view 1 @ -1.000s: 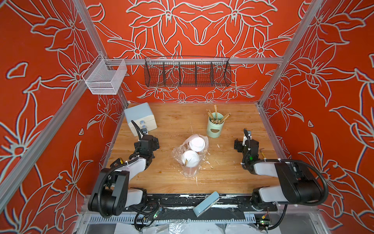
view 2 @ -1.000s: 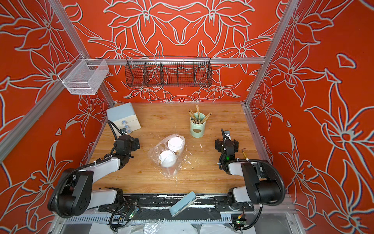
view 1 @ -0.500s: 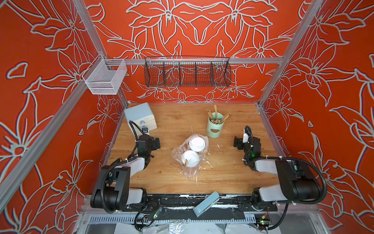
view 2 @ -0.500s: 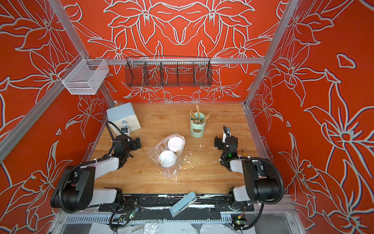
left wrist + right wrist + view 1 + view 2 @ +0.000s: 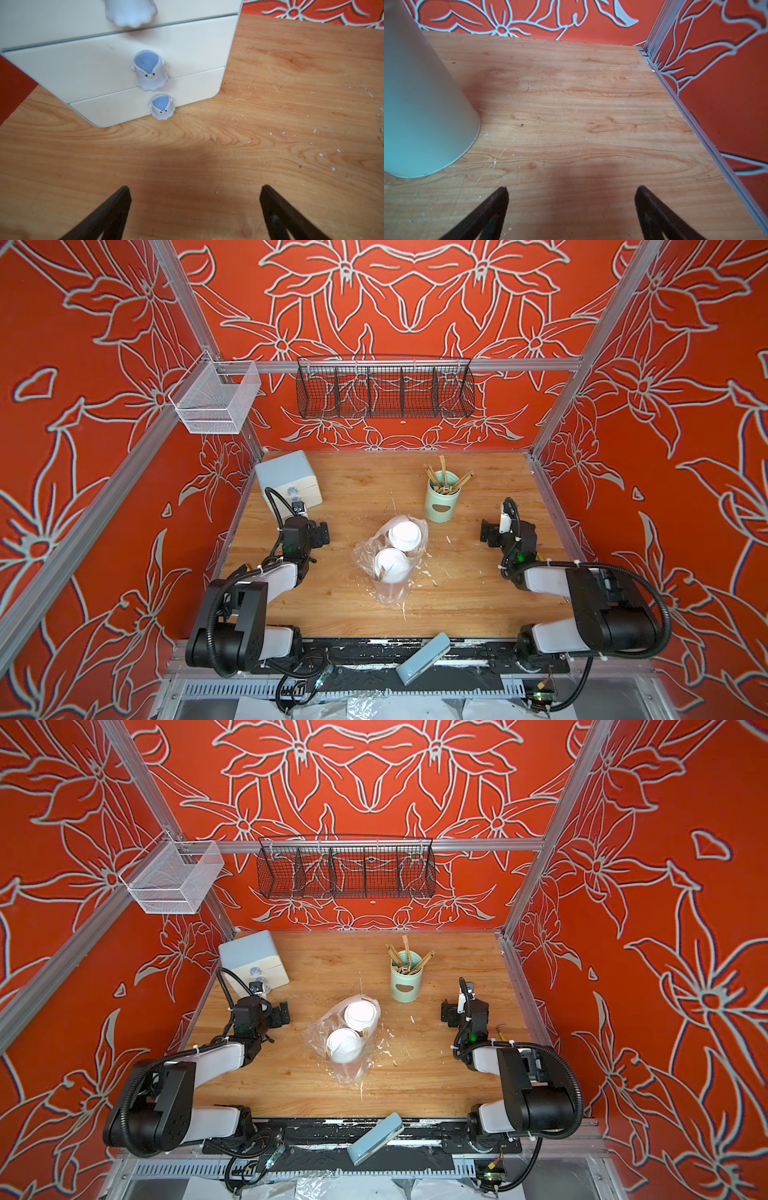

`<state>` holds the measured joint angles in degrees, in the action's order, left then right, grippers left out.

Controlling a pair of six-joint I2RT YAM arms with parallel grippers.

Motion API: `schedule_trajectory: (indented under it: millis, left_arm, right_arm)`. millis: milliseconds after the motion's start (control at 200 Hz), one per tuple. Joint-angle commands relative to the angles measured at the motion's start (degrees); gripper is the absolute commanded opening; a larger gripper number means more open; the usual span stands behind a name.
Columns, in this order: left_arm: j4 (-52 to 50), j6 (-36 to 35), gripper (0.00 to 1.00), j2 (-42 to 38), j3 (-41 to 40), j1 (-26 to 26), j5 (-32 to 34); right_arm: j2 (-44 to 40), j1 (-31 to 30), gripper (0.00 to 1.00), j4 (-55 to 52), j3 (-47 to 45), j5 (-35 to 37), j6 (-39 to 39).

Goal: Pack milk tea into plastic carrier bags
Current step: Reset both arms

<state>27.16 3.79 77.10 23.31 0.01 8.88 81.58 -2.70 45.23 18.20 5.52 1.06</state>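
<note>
Cups: the two tall paper cups with white dome lids (image 5: 404, 534) stood upright and touching at the centre of the wooden worktop (image 5: 478, 605). Their printed sides were too hidden to tell them apart.
Bag: the thin transparent crinkly plastic bag (image 5: 365, 552) sat around both cups, with slack film at their 9 o'clock side. I could not tell where its mouth or handles lay.
Left claw: your left claw (image 5: 194, 192) was wide and empty over bare wood at 9 o'clock of the bag, well apart from it. It faced the cream drawer box with penguin knobs (image 5: 104, 62).
Right claw: your right claw (image 5: 571, 192) was equally wide and empty at 3 o'clock of the bag. The mint-green cylinder of wooden sticks (image 5: 421, 104) stood near it, toward 11 o'clock.
Stage: by my reading, the packing was all but done.
Advice: if you meant to tidy or lift, the sound way was to come in low from 9 and 3 o'clock together. You needed to pinch only film near the lids, never the cup walls, and raise both sides evenly.
Risk: a one-sided pull would likely have tipped a cup.
</note>
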Motion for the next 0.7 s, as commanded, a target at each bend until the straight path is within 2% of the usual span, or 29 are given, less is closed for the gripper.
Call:
schedule_trajectory:
  millis: [0,696]
  left_arm:
    - [1.5,-0.9,0.97,-0.1,-0.3,0.2,-0.4]
    - [1.4,-0.8,0.97,0.1,-0.2,0.9,-1.8]
  right_arm:
    - [-0.5,0.2,0.97,-0.6,0.8,-0.6,-0.1]
    - [-0.5,0.2,0.97,-0.6,0.8,-0.6,-0.1]
